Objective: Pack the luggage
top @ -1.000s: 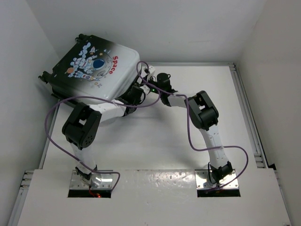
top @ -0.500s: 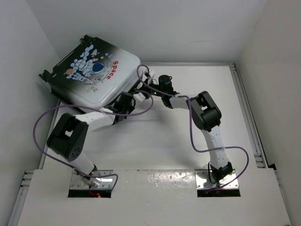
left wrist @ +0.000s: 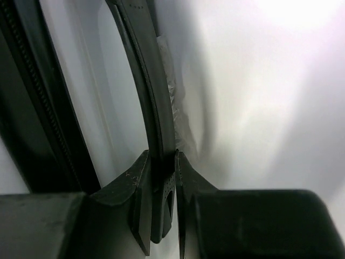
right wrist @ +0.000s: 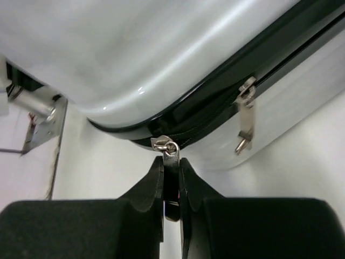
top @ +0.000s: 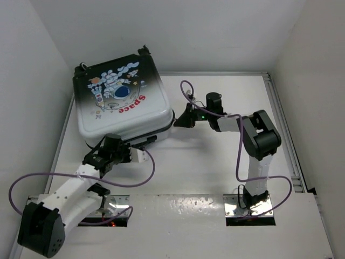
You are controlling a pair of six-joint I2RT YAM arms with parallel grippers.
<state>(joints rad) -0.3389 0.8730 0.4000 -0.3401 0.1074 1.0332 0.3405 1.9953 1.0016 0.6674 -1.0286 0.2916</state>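
Observation:
The luggage [top: 121, 105] lies flat and closed at the back left of the table, with its astronaut print and the word "Space" facing up. My left gripper [top: 148, 144] is at its near edge. In the left wrist view this gripper [left wrist: 163, 162] is shut on a curved black handle strap [left wrist: 156, 102] of the luggage. My right gripper [top: 177, 122] sits at the case's right corner. In the right wrist view it [right wrist: 171, 164] is shut on a silver zipper pull [right wrist: 168, 147] at the black zip seam. A second zipper pull [right wrist: 245, 116] hangs free to the right of it.
White walls close in the table [top: 215, 172] at the left, back and right. A metal rail [top: 283, 135] runs along the right edge. Purple cables loop off both arms, one lying near the left base [top: 32, 181].
The luggage has turned clockwise and come down flat, nearer and further right. The left arm swung back toward the near left, its jaws closing on the strap. The right arm shifted right.

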